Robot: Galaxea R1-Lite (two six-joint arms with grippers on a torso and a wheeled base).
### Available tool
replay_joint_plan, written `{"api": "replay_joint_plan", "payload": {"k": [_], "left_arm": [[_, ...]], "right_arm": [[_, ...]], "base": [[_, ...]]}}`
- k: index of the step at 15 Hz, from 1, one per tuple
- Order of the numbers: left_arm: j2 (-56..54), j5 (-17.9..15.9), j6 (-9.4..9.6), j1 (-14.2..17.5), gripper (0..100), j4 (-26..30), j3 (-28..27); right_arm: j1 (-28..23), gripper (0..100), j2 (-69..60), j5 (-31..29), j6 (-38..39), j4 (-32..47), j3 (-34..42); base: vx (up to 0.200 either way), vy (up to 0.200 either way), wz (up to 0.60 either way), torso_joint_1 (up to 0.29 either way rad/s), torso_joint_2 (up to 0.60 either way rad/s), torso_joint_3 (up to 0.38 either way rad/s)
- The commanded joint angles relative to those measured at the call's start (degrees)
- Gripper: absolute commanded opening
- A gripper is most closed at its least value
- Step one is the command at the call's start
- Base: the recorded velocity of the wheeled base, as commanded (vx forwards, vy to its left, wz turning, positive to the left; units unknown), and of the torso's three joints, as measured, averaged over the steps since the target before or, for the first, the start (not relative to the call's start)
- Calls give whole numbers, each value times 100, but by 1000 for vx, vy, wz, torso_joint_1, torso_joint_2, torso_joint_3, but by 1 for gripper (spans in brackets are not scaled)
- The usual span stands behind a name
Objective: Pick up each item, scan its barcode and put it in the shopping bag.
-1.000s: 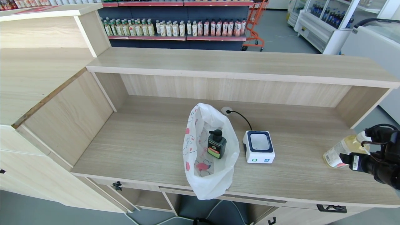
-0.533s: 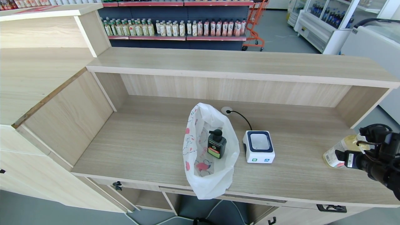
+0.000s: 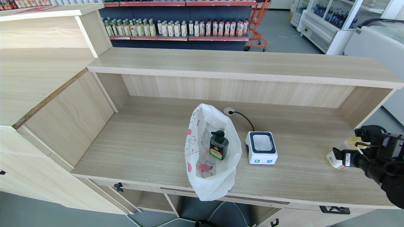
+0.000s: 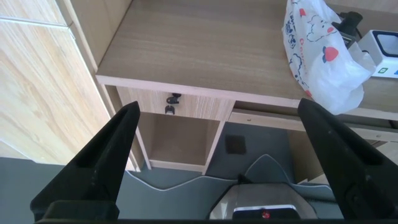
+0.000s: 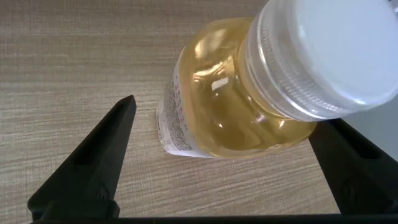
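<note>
On counter [image 3: 142, 148], one shopping bag [image 3: 202, 179] held one pump bottle [image 3: 218, 145], one scanner [image 3: 261, 148] beside, one yellow bottle [image 5: 236, 118] lay between wide-open right gripper [image 5: 227, 121] fingers, left gripper [image 4: 217, 109] spread, empty.

Shop checkout, sales floor behind.
A light wood-grain counter [image 3: 142, 142] carries a white box-shaped barcode scanner [image 3: 261, 147] and a white plastic shopping bag with red prints [image 3: 193, 148]; beyond stand dark blue shelves [image 3: 217, 12] holding rows of drink bottles [image 3: 202, 28], an orange wire trolley [image 3: 258, 22] and white glass-fronted chiller cabinets [image 3: 322, 31].
</note>
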Motion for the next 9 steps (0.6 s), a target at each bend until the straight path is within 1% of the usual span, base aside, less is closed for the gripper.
{"api": "replay_joint_plan", "payload": {"k": [1,9], "left_arm": [[-2,1,2,0,100,-1,0],[-2,1,2,0,100,-1,0]], "right_arm": [[11,100,230,45,-96,-138,-16],[11,100,740,282,-237,-780,-156]], "base": [[0,0,0,0,0,0],[0,0,0,0,0,0]]}}
